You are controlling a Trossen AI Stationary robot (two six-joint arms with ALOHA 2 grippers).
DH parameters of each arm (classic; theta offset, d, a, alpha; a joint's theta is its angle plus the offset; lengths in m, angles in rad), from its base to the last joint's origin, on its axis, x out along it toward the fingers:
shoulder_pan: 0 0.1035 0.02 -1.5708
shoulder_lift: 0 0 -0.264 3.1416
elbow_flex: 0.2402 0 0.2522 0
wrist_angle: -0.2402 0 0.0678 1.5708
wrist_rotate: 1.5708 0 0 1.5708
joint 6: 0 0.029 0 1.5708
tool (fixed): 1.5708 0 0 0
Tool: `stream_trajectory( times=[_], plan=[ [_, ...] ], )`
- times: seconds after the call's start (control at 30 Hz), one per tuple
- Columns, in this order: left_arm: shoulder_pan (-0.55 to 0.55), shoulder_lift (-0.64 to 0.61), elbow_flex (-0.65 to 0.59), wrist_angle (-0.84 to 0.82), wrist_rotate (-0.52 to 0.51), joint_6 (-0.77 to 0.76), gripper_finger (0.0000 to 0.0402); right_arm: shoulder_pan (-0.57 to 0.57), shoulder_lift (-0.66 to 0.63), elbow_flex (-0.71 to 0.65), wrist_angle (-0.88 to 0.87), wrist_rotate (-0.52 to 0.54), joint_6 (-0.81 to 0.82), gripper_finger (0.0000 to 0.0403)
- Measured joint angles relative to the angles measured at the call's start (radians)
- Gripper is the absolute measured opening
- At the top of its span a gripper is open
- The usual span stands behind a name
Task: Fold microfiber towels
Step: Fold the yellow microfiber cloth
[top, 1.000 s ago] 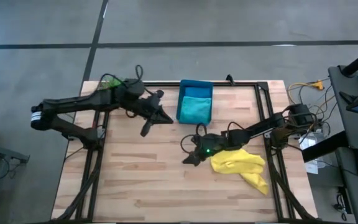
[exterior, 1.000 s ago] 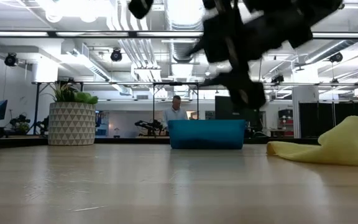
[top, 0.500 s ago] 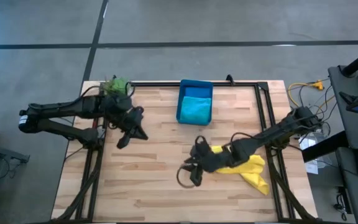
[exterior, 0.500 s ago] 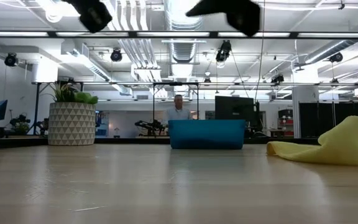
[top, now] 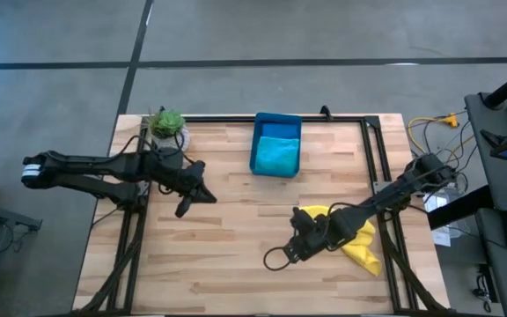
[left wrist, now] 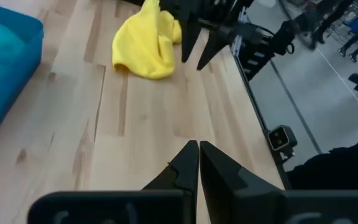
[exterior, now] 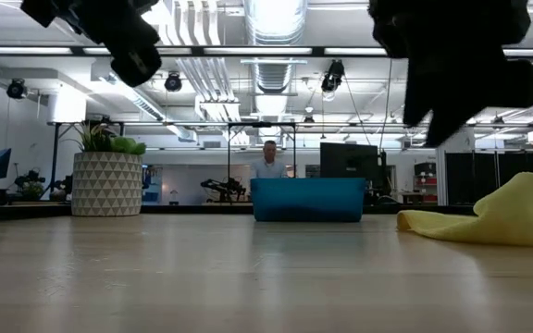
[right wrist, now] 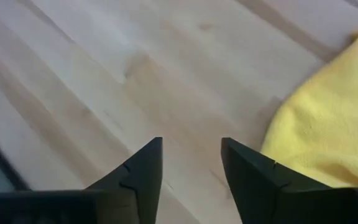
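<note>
A crumpled yellow towel lies in a heap on the wooden table at the right. My right gripper hangs open over bare wood just left of it. In the right wrist view nothing is between its fingers, and the towel lies off to one side. A teal towel lies inside the blue bin at the far middle. My left gripper is shut and holds nothing. It hangs above the table's left part.
A potted plant stands at the far left corner. Black frame rails run along the table's sides. Bare wood lies between the two grippers and along the near edge. In the low view a person is in the room behind the bin.
My left gripper has drawn back from beside the bin toward the table's left and near edges, sinking and staying shut. My right gripper has swung toward the near edge along the yellow towel's left side and tipped steeper downward. The towel lies as before.
</note>
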Motion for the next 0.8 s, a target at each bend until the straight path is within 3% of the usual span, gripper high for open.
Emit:
stream_trajectory(
  times=[0.3, 0.43, 0.6, 0.8],
  plan=[
    [0.0, 0.092, 0.0, 0.115, 0.0, -0.001, 0.0001, -0.04, 0.104, -0.095, -0.017, -0.227, 0.025, 0.0159],
    [0.0, 0.124, 0.013, 0.126, 0.0, -0.002, 0.0001, -0.039, 0.123, -0.107, -0.023, -0.233, 0.009, 0.0121],
    [0.0, 0.144, 0.029, 0.133, 0.0, -0.044, 0.0001, -0.039, 0.113, -0.111, -0.024, -0.235, -0.078, 0.0025],
    [0.0, 0.147, 0.029, 0.173, 0.0, -0.052, 0.0001, -0.039, 0.041, -0.049, -0.027, -0.23, -0.279, 0.0009]
  ],
)
